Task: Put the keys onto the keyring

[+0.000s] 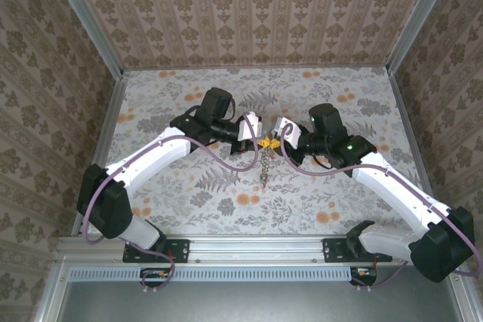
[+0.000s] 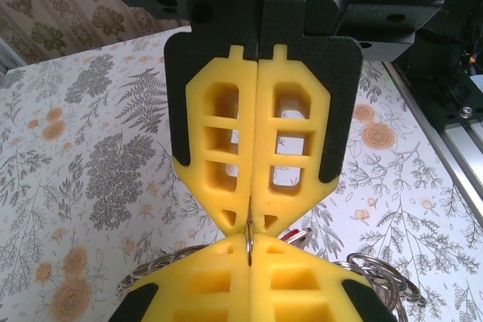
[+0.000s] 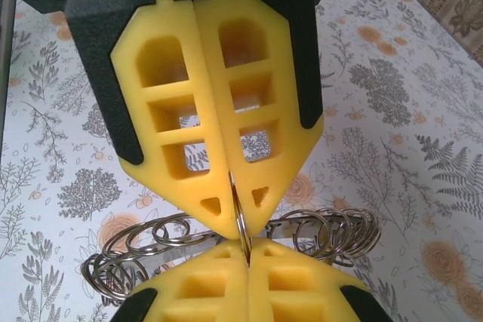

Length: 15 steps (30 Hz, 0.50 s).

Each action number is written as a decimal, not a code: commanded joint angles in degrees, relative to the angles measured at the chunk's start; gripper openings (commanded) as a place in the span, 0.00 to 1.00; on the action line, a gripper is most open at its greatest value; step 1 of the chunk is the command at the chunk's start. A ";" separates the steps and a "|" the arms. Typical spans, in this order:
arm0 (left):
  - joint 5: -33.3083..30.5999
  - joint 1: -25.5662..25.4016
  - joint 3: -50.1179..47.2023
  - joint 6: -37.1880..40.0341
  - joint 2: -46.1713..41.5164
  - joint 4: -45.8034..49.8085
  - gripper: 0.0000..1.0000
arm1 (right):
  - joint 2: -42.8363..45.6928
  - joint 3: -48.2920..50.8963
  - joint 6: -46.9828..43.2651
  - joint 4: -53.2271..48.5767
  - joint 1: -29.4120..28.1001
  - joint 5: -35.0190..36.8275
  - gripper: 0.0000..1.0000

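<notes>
**Keyring pinched from both sides above mid-table**

The keyring, a loop of coiled silvery rings, is held off the floral table at its middle, with a strand left hanging toward the near edge. One thin wire turn, judged to belong to it, is clamped edge-on by the left gripper and the right gripper, each with its fingers pressed together and the tips nearly touching. The threading step is judged to be in hand; next, the turn must be prised apart and a key fed on. A red key tag is seen from the left wrist, and the coil's full spread from the right wrist. The meeting arms and the dangling strand are given by the top view.
</notes>
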<state>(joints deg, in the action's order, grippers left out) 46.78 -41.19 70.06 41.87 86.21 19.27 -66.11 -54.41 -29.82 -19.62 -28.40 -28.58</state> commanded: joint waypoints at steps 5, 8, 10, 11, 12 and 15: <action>4.95 0.68 -1.16 -1.92 -0.36 -3.17 0.00 | 3.21 1.51 0.43 5.98 -0.25 0.32 0.03; 7.60 1.28 -3.45 -6.00 -1.37 -9.20 0.00 | 2.41 3.51 2.08 8.79 0.05 -1.16 0.07; 8.78 1.66 -4.56 -7.79 -1.76 -12.05 0.00 | 2.05 4.91 3.63 11.34 0.34 -2.31 0.10; 9.39 1.65 -5.05 -8.52 -1.93 -13.33 0.00 | 1.90 5.54 4.18 12.70 0.41 -2.65 0.11; 10.03 1.70 -5.64 -9.18 -2.05 -14.69 0.00 | 1.74 6.01 4.61 13.72 0.52 -2.88 0.11; 11.21 1.81 -7.09 -11.57 -2.39 -18.76 0.00 | 1.00 6.59 5.43 15.42 0.87 -3.32 0.12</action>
<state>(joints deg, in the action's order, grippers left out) 52.90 -39.24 63.94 34.24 86.15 7.77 -64.55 -48.42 -26.50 -10.26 -27.90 -29.30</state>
